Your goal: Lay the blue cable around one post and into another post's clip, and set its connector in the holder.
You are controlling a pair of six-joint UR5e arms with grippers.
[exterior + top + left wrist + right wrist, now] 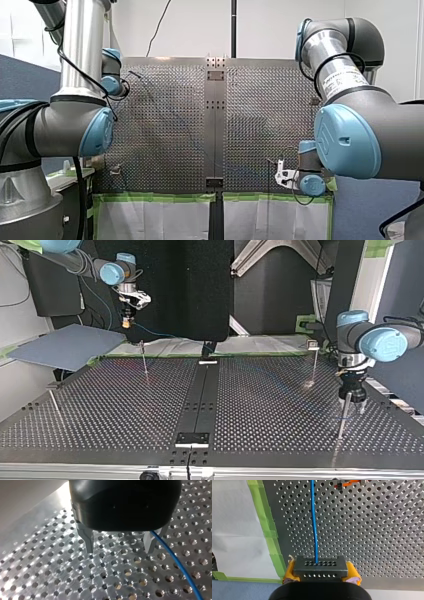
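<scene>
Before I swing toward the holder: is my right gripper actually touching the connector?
Touching. The right wrist view shows the right gripper with yellow pads pressed against both sides of the black connector, the blue cable leaving it.

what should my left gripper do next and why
Probably nudge my left gripper sideways until the blue cable lies between its open fingers, ready to grip. In the left wrist view the cable runs beside one finger, not in the gap; my right gripper is shut on the connector, so that end is held.
</scene>
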